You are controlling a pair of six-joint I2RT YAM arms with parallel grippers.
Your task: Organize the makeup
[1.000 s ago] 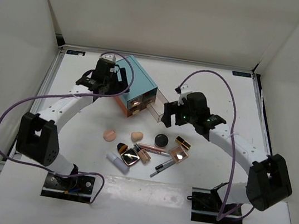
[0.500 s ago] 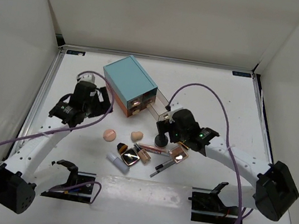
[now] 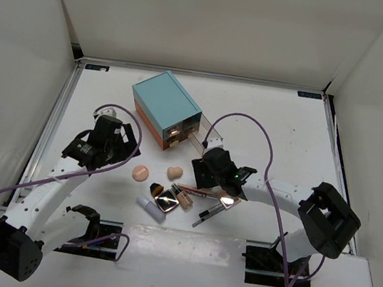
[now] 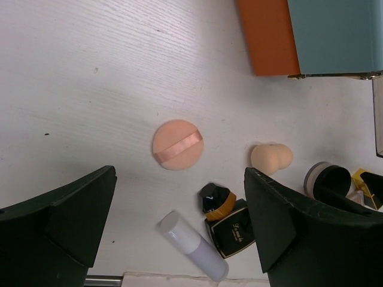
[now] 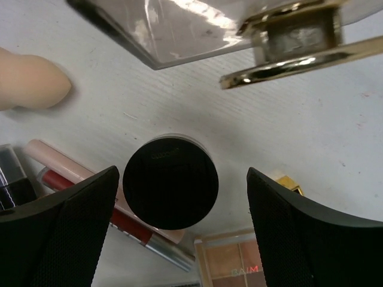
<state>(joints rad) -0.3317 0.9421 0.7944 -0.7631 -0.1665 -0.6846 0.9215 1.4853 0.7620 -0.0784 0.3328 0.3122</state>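
The makeup lies in a loose cluster in front of the teal box (image 3: 164, 107). It includes a peach round puff (image 3: 141, 173), a beige sponge (image 3: 174, 174), a white tube (image 3: 151, 208), a pink-gold palette (image 3: 228, 199) and slim pencils (image 3: 205, 218). My right gripper (image 5: 182, 173) is open, its jaws on either side of the black compact (image 5: 170, 182) with a gap on each side. In the top view this gripper (image 3: 205, 177) hides the compact. My left gripper (image 4: 179, 179) hangs open above the puff (image 4: 178, 144), holding nothing.
The teal box has a clear drawer (image 5: 197, 27) pulled out toward the right gripper. Just under the compact lie a lipstick tube (image 5: 125, 230) and a palette (image 5: 230, 260). The white tube (image 4: 192, 246) and a black-and-gold cap (image 4: 216, 199) lie near the table's front edge.
The left gripper left the top of the teal box and came down-left over the puff. The right gripper moved from the drawer down onto the black compact, and its jaws have narrowed slightly.
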